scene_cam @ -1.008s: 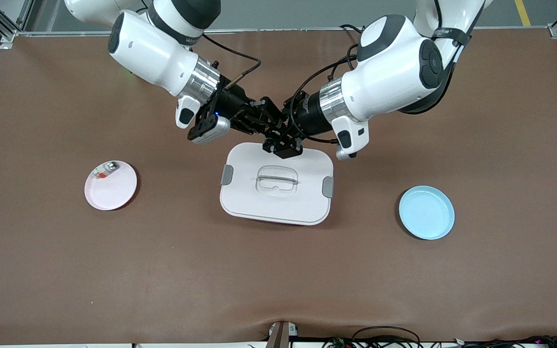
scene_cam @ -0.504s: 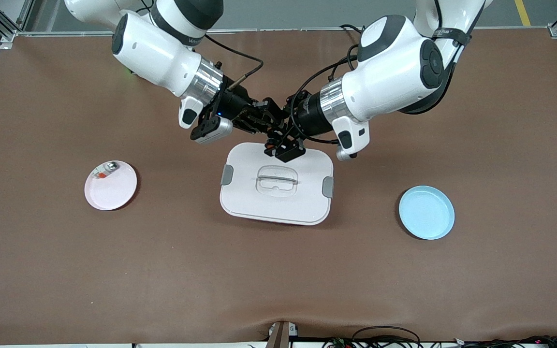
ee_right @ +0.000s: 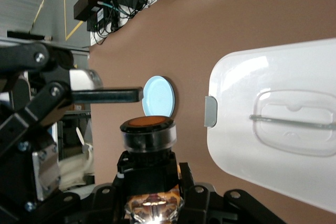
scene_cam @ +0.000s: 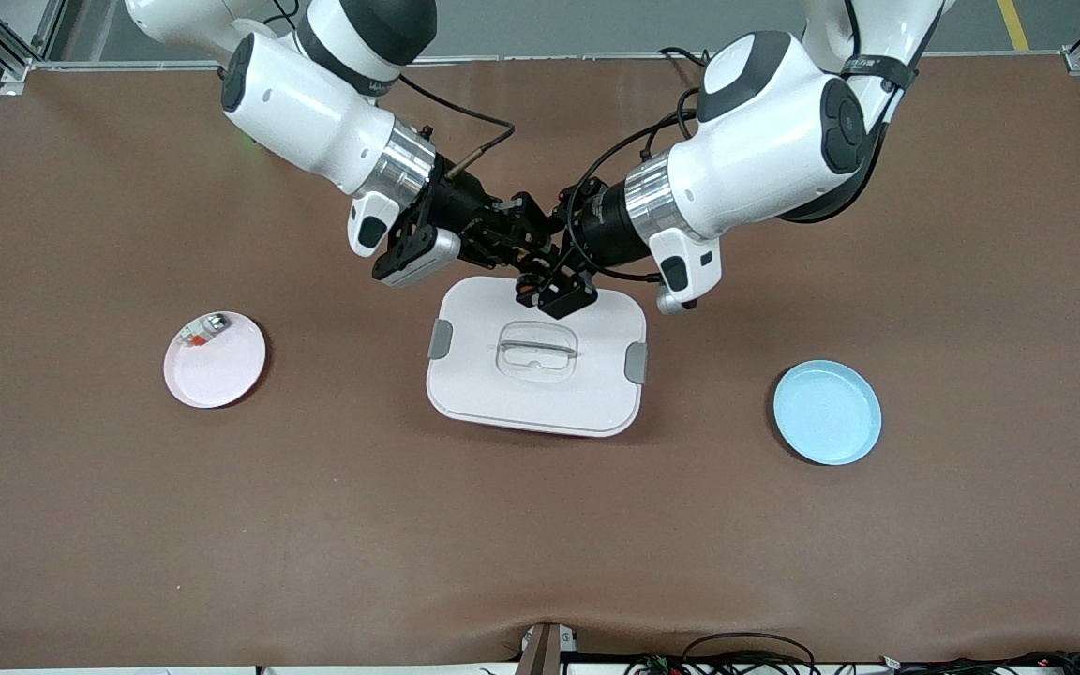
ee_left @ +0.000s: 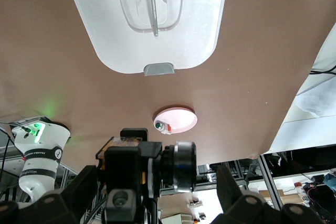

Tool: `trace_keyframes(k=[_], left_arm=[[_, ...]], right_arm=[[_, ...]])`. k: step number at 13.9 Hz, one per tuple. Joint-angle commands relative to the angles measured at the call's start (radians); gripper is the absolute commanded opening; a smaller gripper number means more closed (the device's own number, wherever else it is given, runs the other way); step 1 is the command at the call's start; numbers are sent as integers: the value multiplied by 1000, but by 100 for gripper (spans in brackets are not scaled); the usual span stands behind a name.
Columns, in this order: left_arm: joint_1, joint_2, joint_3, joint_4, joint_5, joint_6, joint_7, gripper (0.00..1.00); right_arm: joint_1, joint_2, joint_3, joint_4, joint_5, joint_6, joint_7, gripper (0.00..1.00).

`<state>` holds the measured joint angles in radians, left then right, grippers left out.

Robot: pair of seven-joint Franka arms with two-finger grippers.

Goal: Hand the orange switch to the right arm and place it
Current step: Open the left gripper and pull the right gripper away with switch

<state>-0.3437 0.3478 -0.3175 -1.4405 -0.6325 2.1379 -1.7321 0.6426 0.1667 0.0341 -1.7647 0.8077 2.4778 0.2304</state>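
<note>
Two grippers meet in the air over the edge of the white lidded box [scene_cam: 540, 398] that lies farther from the front camera. Right gripper [ee_right: 148, 176] pinches the tiny black orange-ended switch [ee_right: 147, 131] by its block, round orange end pointing away from the wrist. Left gripper [scene_cam: 551, 284] is spread wide; its fingers [ee_left: 233, 195] sit either side of the switch, not touching.

Front view: the black fingers crowd together there and the switch can't be made out. Both wrist views show it clearly.

Left wrist view also shows the round pink plate [ee_left: 181, 119], which carries a small silver-and-clear piece with red mark [scene_cam: 203, 330] and lies toward the right arm's end. Right wrist view instead shows the round light-blue plate [ee_right: 160, 93], toward the left arm's end. All rest on the brown table mat [scene_cam: 540, 544].
</note>
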Motion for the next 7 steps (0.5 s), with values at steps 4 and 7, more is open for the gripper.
trace_keyframes(k=[4, 7], left_arm=[[64, -36, 1, -1, 24, -100, 52, 100], [121, -113, 0, -92, 24, -170, 181, 100]], right_arm=[[-52, 13, -10, 22, -126, -114, -302, 0], [-121, 11, -10, 19, -244, -224, -501, 0]])
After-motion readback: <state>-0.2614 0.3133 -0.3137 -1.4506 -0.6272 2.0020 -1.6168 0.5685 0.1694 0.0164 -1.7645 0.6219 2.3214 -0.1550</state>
